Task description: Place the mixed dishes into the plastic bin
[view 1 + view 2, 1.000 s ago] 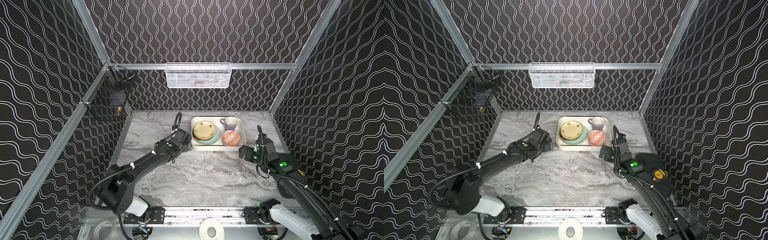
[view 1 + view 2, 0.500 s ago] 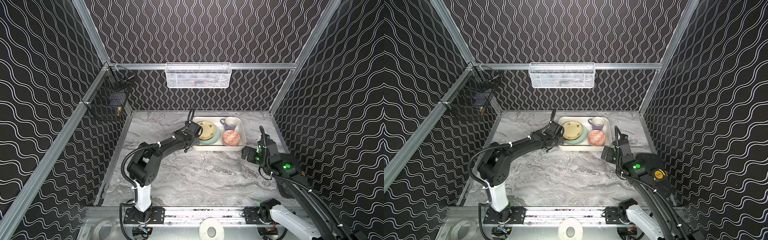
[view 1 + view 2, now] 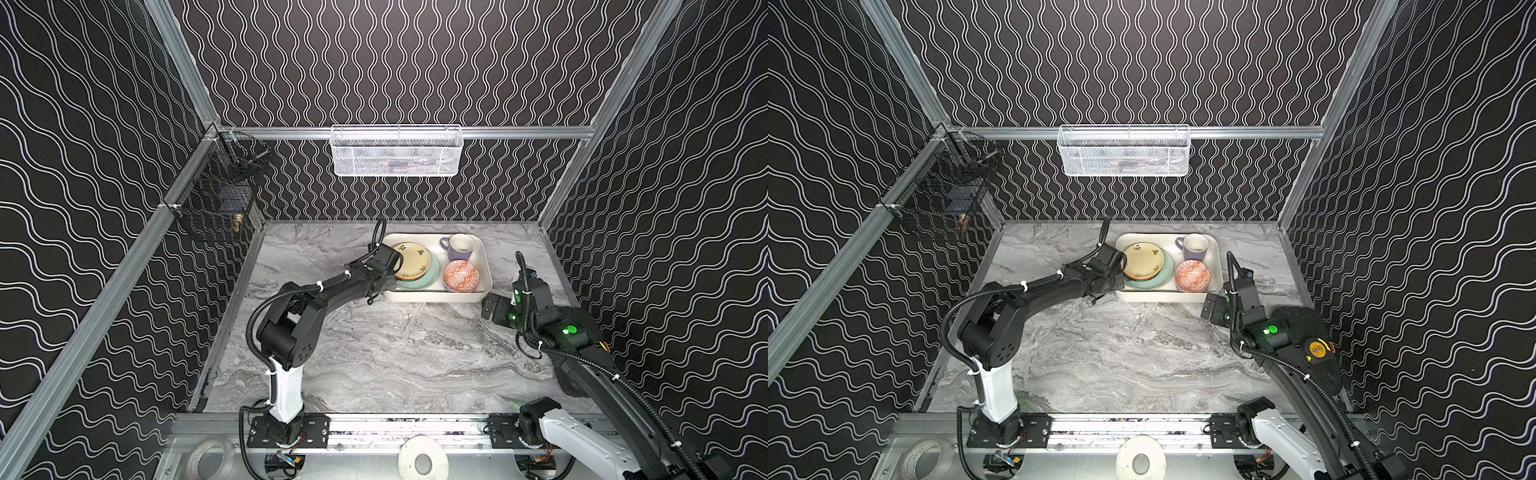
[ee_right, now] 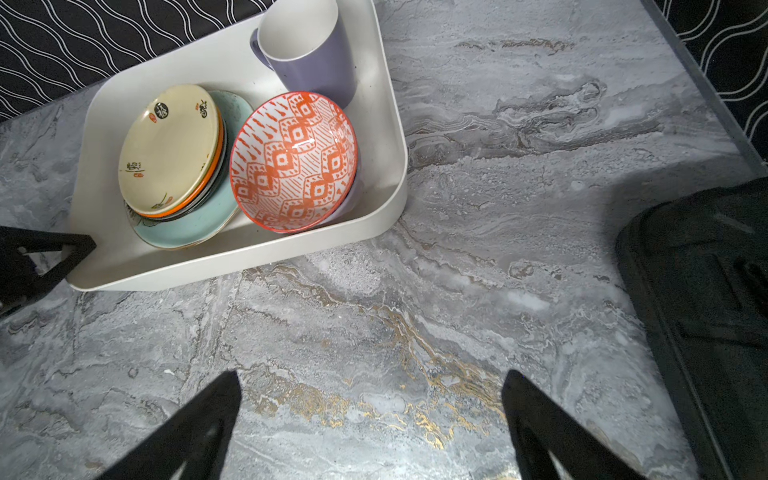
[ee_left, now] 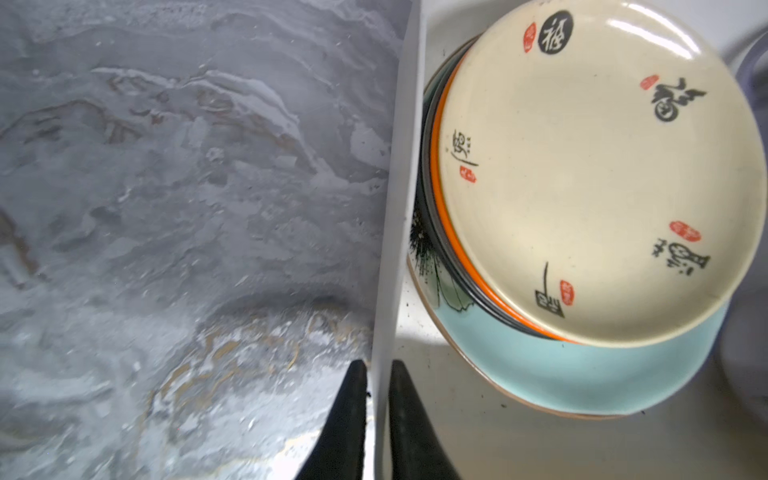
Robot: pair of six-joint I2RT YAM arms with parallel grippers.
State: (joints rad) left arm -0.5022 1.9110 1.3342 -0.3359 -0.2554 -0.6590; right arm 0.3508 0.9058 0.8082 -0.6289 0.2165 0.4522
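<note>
The plastic bin (image 3: pixel 432 296) (image 3: pixel 1167 296) sits at the back of the marble table. In it are a stack of plates topped by a pale yellow plate (image 3: pixel 412 259) (image 5: pixel 582 174) over orange, black and mint ones (image 5: pixel 561 374). Beside the stack stand a red-patterned bowl (image 3: pixel 461 275) (image 4: pixel 293 160) and a lavender mug (image 3: pixel 461 247) (image 4: pixel 311 54). My left gripper (image 5: pixel 377 365) is shut on the bin's left wall (image 5: pixel 399 208), one finger outside and one inside. My right gripper (image 4: pixel 372 376) (image 3: pixel 492 307) hangs open over bare table by the bin's near right corner.
A white wire-mesh basket (image 3: pixel 397 151) hangs on the back rail. A black wire basket (image 3: pixel 216 208) hangs on the left rail. A black bag-like object lies close beside the right gripper. Grey marble tabletop (image 3: pixel 395 353) stretches in front of the bin.
My left arm reached right to the bin's left wall, and its jaws went from open to shut on that wall. The right gripper stayed in place, open.
</note>
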